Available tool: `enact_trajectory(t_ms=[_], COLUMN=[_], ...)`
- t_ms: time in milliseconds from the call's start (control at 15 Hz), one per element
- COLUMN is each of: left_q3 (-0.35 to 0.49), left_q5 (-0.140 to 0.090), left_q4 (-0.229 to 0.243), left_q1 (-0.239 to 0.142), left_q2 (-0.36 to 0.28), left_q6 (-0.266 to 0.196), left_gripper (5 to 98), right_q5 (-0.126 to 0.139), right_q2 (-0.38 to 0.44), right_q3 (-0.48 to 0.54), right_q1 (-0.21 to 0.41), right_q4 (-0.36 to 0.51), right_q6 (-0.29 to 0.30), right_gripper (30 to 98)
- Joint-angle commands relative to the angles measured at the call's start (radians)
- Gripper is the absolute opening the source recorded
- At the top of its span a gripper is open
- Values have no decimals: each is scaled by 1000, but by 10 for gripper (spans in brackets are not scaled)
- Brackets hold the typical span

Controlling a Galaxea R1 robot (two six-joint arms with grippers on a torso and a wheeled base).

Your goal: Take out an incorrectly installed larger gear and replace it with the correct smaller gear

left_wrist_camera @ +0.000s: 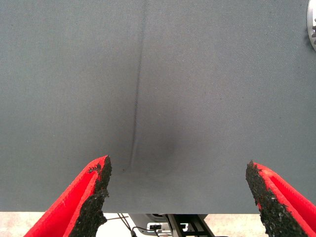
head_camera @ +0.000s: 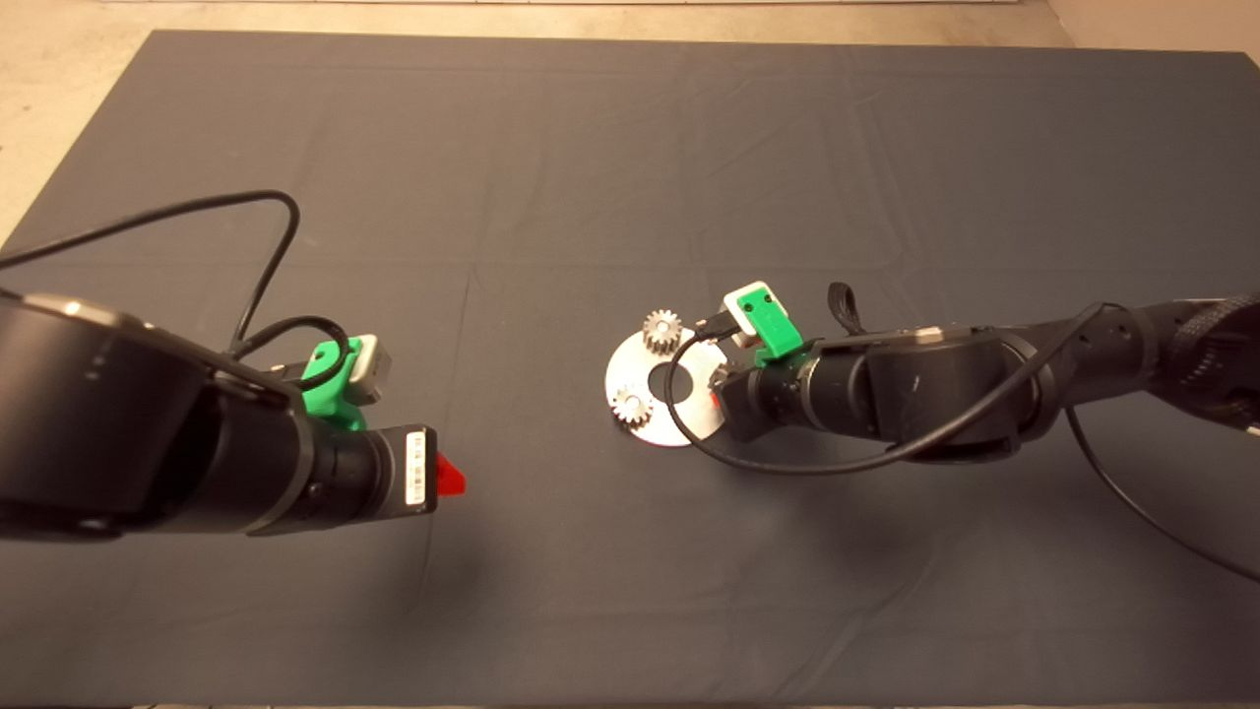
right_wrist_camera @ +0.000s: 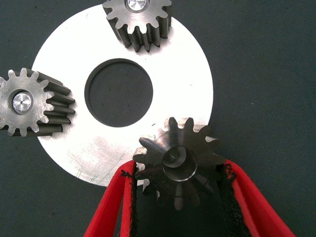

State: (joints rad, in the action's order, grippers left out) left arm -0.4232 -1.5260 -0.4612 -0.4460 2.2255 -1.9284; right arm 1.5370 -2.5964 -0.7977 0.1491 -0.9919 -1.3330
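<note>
A round silver plate (head_camera: 679,423) (right_wrist_camera: 182,74) with a centre hole lies mid-mat. Two small steel pinions (head_camera: 662,330) (head_camera: 631,405) stand on pins on it. At the plate's edge nearest the right arm, my right gripper (head_camera: 717,394) (right_wrist_camera: 177,170) is shut on a darker gear (right_wrist_camera: 177,160) that looks wider than the pinions, the larger gear. Its bore is dark, with no shiny pin top. In the head view the gripper hides it. My left gripper (head_camera: 451,478) (left_wrist_camera: 180,170) hovers open and empty over bare mat left of the plate. A loose smaller gear is out of view.
The dark mat (head_camera: 591,148) covers the table, with pale floor beyond its far and left edges. Black cables loop off both wrists, and one (head_camera: 679,414) hangs across the plate. The plate's rim (left_wrist_camera: 312,24) just shows in the left wrist view.
</note>
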Motion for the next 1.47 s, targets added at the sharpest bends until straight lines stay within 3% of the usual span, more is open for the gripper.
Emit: enact_trajectory(t_ms=[0, 467, 1400], left_q3=[14, 15, 42], left_q5=[-132, -132, -132], left_q4=[-13, -13, -14], left_q1=[-5, 9, 9], left_q2=[-16, -22, -19], left_q6=[2, 2, 3], left_gripper=[690, 690, 690], right_q5=[121, 121, 121], right_q2=[-9, -1, 18], right_q3=[26, 28, 68], right_q1=[19, -43, -39], right_q4=[-25, -27, -25], right_q6=[-3, -3, -3], right_gripper=[337, 336, 338])
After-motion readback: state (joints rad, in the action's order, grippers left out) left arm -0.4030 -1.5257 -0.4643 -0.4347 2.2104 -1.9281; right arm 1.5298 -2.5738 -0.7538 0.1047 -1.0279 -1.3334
